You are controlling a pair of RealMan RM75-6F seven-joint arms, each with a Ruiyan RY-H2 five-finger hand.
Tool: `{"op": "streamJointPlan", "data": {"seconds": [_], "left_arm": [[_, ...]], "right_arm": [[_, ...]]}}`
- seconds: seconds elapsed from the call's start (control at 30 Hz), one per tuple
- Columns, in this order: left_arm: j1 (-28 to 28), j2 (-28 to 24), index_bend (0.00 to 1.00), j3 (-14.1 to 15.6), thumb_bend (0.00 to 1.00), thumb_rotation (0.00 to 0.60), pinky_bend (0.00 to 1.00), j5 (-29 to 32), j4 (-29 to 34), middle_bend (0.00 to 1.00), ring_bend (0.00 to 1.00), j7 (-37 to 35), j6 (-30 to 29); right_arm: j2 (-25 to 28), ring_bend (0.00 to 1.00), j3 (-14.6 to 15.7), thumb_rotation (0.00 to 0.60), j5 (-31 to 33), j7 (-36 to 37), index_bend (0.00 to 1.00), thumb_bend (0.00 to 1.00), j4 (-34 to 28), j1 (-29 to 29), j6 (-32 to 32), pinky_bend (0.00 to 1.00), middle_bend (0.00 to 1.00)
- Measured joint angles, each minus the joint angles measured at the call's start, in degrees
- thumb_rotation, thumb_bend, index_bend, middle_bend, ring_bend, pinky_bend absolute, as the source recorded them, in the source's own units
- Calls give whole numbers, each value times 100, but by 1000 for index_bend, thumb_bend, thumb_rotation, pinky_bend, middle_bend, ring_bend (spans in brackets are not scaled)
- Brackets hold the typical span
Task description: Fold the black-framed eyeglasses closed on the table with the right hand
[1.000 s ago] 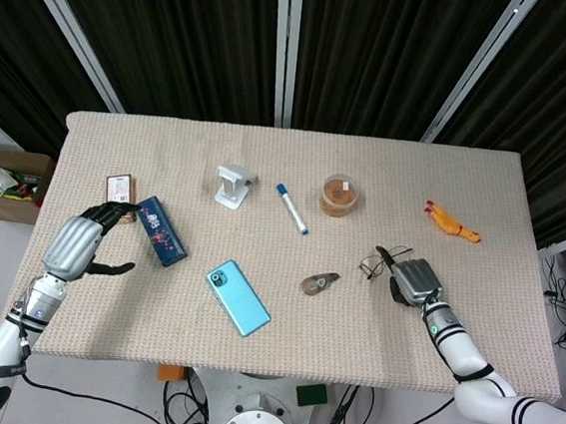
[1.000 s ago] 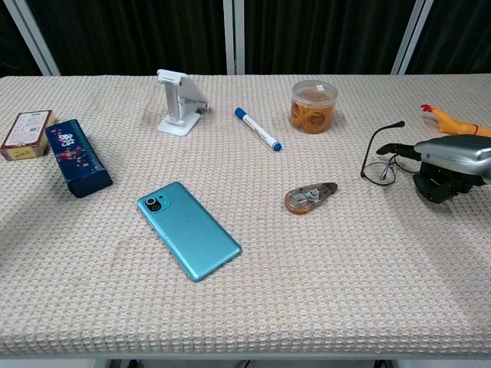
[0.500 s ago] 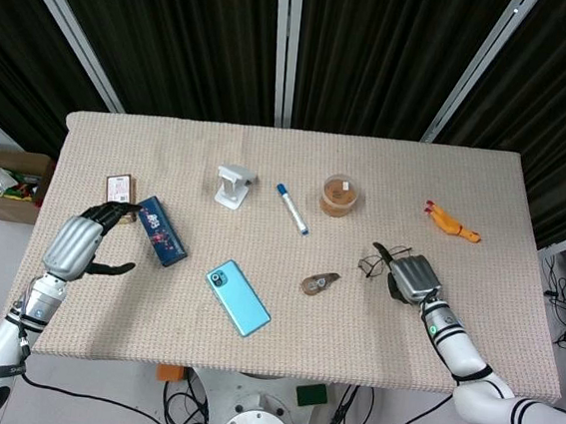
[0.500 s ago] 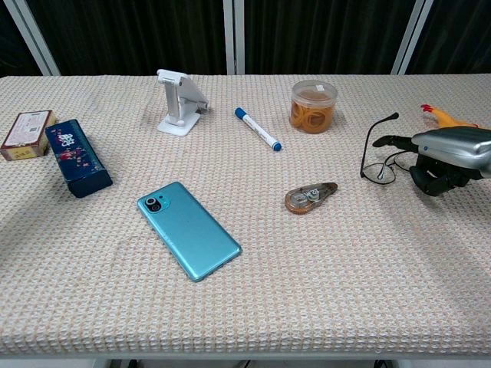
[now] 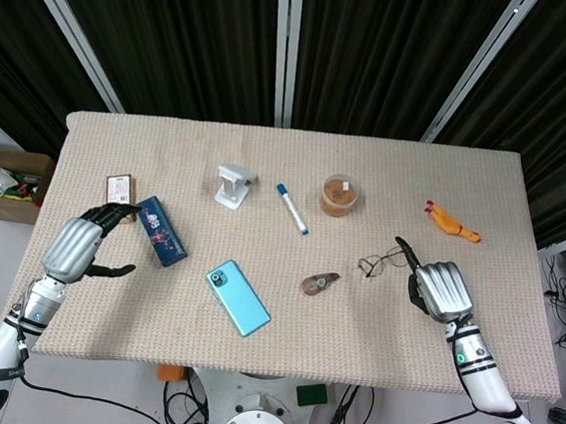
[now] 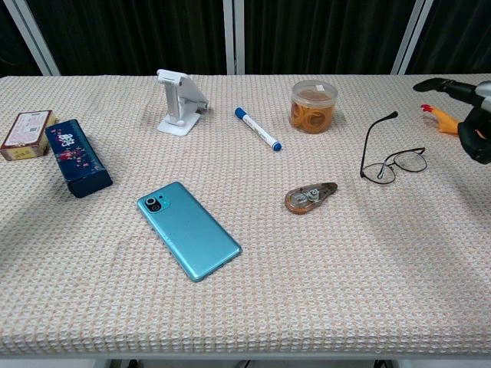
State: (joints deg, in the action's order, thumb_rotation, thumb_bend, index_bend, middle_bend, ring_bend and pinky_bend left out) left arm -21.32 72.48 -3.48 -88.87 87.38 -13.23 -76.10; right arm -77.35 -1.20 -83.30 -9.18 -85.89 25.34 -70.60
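The black-framed eyeglasses lie on the woven table cover, right of centre. In the chest view the eyeglasses rest with one temple sticking up and to the right; the other seems to lie along the lenses. My right hand hovers just right of them, holding nothing, its thumb pointing towards the frame without touching it. At the chest view's right edge the right hand is raised above the table, partly cut off. My left hand hovers at the left side, fingers apart, holding nothing.
A brown tape dispenser lies left of the glasses. A rubber chicken sits behind my right hand. Farther back stand a jar of rubber bands, a blue-capped pen and a white phone stand. A teal phone and a blue box lie left.
My right hand has come off the eyeglasses, moving right and upward. The glasses stay on the table with one temple still raised. The left hand has not moved.
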Motion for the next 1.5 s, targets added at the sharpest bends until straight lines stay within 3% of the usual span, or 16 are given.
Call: {"op": "streamJointPlan", "data": {"seconds": [0.17, 0.33, 0.5, 0.7, 1.03, 1.5], "left_arm": [[21, 18, 175, 10, 53, 596, 269, -22, 31, 207, 196, 36, -49], [53, -3, 174, 15, 54, 595, 269, -39, 86, 207, 196, 77, -105], [75, -49, 175, 4, 53, 593, 269, 8, 100, 207, 196, 61, -109], [79, -71, 174, -1, 54, 592, 269, 24, 39, 207, 196, -29, -91], [114, -98, 174, 0, 54, 589, 269, -6, -16, 207, 196, -140, -148], [67, -65, 173, -8, 54, 592, 269, -15, 54, 207, 196, -7, -75]], "right_arm": [[170, 807, 256, 600, -735, -125, 0, 807, -418, -164, -321, 780, 896], [149, 807, 344, 600, -854, -427, 0, 807, -622, -26, 128, 780, 896], [-29, 808, 270, 600, -609, -849, 0, 806, -725, 249, 818, 780, 896], [-265, 808, 7, 600, -107, -1304, 0, 794, -757, 488, 1186, 780, 896], [-414, 808, -179, 600, 389, -1577, 0, 791, -662, 535, 1223, 780, 896], [-308, 808, -273, 600, 718, -1114, 0, 783, -354, 495, 1261, 780, 896]]}}
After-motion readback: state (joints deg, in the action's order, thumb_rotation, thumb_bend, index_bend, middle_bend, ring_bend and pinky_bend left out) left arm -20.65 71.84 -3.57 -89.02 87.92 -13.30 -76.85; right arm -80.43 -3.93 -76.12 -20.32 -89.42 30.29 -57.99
